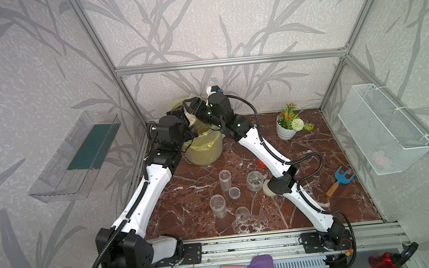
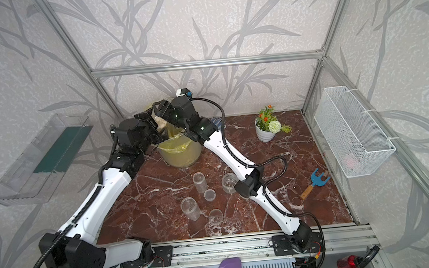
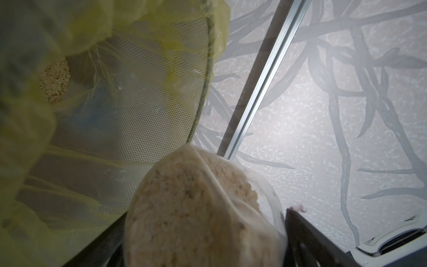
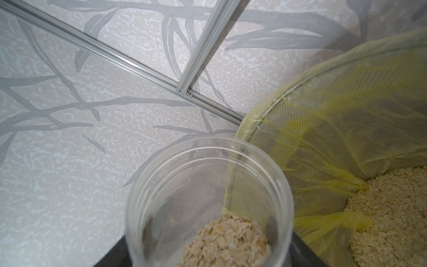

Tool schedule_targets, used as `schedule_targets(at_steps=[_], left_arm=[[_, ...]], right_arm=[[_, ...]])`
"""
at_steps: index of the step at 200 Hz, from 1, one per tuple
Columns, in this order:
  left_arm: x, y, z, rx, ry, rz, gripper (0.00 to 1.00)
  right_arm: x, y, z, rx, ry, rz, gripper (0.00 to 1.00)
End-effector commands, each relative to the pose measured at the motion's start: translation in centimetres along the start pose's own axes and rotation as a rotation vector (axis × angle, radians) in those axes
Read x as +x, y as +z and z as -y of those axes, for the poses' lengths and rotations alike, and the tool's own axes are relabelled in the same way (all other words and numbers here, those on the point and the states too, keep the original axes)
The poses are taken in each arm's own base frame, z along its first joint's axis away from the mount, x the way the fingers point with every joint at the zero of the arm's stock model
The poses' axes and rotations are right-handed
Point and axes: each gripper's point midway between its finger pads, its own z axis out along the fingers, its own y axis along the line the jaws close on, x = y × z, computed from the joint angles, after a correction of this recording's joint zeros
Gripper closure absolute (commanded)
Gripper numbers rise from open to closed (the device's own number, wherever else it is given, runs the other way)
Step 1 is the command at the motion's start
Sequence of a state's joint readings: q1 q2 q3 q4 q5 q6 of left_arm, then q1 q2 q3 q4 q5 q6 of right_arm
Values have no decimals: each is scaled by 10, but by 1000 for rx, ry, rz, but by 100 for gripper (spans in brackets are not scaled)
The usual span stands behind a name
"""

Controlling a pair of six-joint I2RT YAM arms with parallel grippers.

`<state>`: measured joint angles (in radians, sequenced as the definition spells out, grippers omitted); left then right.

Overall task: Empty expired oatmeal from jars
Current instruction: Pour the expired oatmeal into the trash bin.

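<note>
A clear jar (image 1: 191, 119) (image 4: 208, 185) hangs tilted over the yellow-lined bucket (image 1: 204, 151), with no cap on it. Oatmeal (image 4: 224, 242) fills its lower part. My right gripper (image 1: 192, 106) (image 4: 209, 242) is shut on the jar's sides near the mouth. My left gripper (image 1: 184, 116) (image 3: 202, 222) stands open around the jar's base (image 3: 196, 219), coming in from the other side. More oatmeal (image 4: 392, 219) (image 3: 54, 81) lies in the bucket liner. On the table stand two slim empty jars (image 1: 225, 180) (image 1: 218, 206) and a squat empty jar (image 1: 254, 180).
Loose lids lie by the jars: two clear lids (image 1: 234, 192) (image 1: 242, 213), a beige lid (image 1: 267, 188) and a red cap (image 1: 260, 163) under the right arm. A white flower pot (image 1: 286, 129) stands at the back right. A blue rake (image 1: 340, 179) lies below a wire basket (image 1: 382, 130).
</note>
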<state>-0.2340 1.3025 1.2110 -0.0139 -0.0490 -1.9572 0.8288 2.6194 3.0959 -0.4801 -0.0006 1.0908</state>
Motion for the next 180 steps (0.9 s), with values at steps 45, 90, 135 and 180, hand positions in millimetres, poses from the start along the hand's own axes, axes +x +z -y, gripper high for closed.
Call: schedule_targets(at_steps=[45,90,135,180], left_arm=[[7,10,46,156,-122,7,1],[14,26,48,156,-124,-15,5],[19,33,40,139,-121,-40,33],[15,36,32,120,-118,-36,67]], right_arm=[[-17,-16,-51,-170,39,50,90],[-13,-13,-50,-179,56,33,91],[-6,-7,-43,-173,61,13,91],[-3,-4,-38,-169,45,7,87]])
